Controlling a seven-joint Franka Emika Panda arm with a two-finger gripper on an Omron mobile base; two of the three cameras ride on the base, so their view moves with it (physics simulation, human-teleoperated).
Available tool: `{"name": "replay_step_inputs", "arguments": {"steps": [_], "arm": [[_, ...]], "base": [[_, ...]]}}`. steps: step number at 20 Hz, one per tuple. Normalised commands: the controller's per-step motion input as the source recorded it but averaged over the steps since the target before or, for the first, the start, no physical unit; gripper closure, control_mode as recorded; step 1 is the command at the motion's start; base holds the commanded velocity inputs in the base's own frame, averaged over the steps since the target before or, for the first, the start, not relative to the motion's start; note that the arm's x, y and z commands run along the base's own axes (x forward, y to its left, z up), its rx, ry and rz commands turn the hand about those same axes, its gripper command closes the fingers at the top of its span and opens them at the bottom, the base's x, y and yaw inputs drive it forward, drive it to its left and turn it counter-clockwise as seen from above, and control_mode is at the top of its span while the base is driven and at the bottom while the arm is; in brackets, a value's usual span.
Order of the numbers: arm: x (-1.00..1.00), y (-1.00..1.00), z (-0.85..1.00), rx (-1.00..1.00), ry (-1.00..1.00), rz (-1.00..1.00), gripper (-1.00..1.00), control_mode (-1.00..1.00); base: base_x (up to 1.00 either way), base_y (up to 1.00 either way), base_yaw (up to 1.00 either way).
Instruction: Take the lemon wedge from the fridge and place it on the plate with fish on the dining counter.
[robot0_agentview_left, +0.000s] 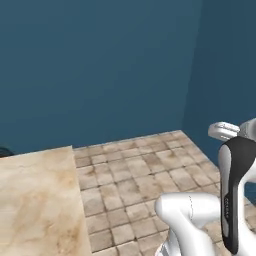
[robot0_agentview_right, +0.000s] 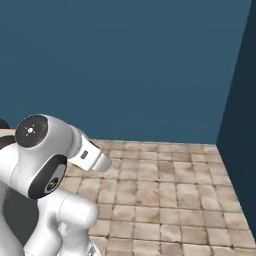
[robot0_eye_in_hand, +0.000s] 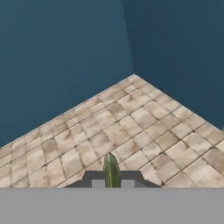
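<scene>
The lemon wedge (robot0_eye_in_hand: 111, 170) is sitting pinched between the fingers (robot0_eye_in_hand: 112, 178), which are closing tightly on it; it is showing as a slim green-yellow sliver above the tiled floor (robot0_eye_in_hand: 131, 127). The beige worktop (robot0_agentview_left: 35, 200) is lying to the left, beside blue walls (robot0_agentview_left: 100, 65).

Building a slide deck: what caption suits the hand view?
Gripper shut on a slim green wedge, facing tiled floor in a blue-walled corner.
</scene>
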Motion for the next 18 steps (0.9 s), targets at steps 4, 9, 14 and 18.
{"name": "replay_step_inputs", "arguments": {"steps": [4,9,14,18], "arm": [[0.00,0.00,0.00,0.00,0.00,0.00,1.00,1.00],[0.00,0.00,0.00,0.00,0.00,0.00,1.00,1.00],[0.00,0.00,0.00,0.00,0.00,0.00,1.00,1.00],[0.00,0.00,0.00,0.00,0.00,0.00,1.00,1.00]], "base": [[1.00,-0.10,0.57],[1.00,-0.49,0.46],[1.00,-0.75,0.32],[1.00,-0.68,0.31]]}}
